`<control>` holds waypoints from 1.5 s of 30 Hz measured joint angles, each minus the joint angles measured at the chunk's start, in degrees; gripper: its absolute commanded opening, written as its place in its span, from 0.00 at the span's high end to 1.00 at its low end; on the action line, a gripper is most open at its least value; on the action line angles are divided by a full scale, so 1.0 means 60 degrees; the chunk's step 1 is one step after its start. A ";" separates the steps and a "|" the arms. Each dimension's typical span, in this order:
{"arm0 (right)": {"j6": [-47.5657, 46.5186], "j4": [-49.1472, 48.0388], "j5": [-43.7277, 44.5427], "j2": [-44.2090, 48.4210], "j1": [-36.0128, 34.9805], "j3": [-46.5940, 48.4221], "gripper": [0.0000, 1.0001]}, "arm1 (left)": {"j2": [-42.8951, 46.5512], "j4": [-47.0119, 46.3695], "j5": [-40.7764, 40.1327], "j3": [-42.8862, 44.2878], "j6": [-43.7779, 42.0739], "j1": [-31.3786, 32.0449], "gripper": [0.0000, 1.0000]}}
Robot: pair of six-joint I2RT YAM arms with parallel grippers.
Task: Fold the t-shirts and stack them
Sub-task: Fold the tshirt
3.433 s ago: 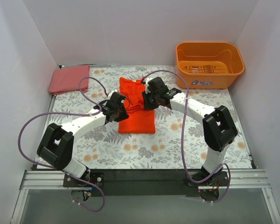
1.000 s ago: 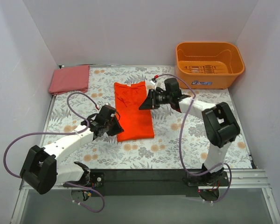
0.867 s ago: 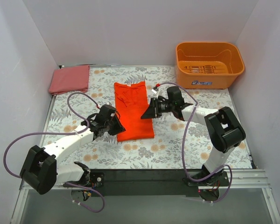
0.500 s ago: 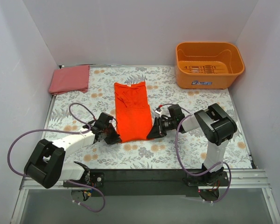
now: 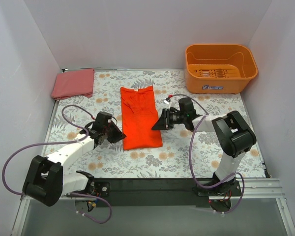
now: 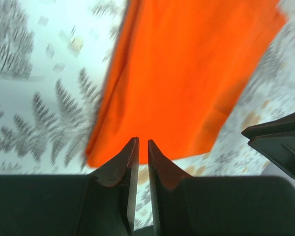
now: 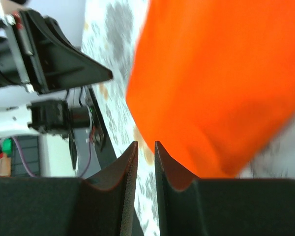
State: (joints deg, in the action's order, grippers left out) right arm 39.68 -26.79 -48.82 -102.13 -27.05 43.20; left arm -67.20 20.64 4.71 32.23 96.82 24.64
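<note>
From above, the orange-red shirt [image 5: 139,115] lies flat as a long folded strip between the two arms. The left gripper [image 5: 117,136] sits just beside the strip's near left corner. The right gripper [image 5: 156,126] is at the right edge, opposite it. The pinkish-red shirt [image 5: 73,83] lies folded well beyond the left gripper, in the far left corner of the table [image 5: 187,152]. An orange tub [image 5: 220,81] stands far behind the right gripper.

In the left wrist view, the left gripper [image 6: 142,145] is parted by a slit and empty, with the shirt's corner [image 6: 187,73] just ahead.

In the right wrist view, the right gripper [image 7: 146,145] is also slightly parted and holds nothing, with the cloth [image 7: 221,83] just ahead.
</note>
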 measured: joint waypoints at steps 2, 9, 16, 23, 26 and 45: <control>0.0124 -0.0040 0.0168 -0.0182 0.0007 0.0787 0.73 | -0.0372 -0.0346 0.0055 0.0408 -0.0069 -0.0277 0.88; 0.0656 -0.0390 0.0889 -0.2058 0.0211 0.3424 0.73 | -0.3410 -0.1854 0.0856 0.2361 -0.0306 -0.1290 0.91; 0.1257 -0.0718 0.1490 -0.3993 0.0594 0.4262 0.73 | -0.5566 -0.2779 0.1315 0.3002 -0.0226 -0.1953 0.93; 0.1730 -0.1413 0.1268 -0.4193 0.0856 0.4095 0.73 | -0.5672 -0.3085 0.1574 0.2951 -0.0164 -0.2215 0.88; 0.1719 -0.1410 0.1177 -0.3807 0.0885 0.3756 0.72 | -0.5355 -0.2820 0.1545 0.2947 -0.0408 -0.2211 0.81; 0.1974 -0.1832 0.1512 -0.2149 -0.1825 0.2251 0.66 | 0.2583 -0.0459 -0.1421 0.1435 -0.3071 -0.2215 0.24</control>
State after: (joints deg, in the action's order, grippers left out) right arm 51.53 -37.78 -39.75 -115.02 -38.00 56.71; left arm -51.70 17.89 -3.81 40.84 78.39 11.35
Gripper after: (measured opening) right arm 0.335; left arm 0.730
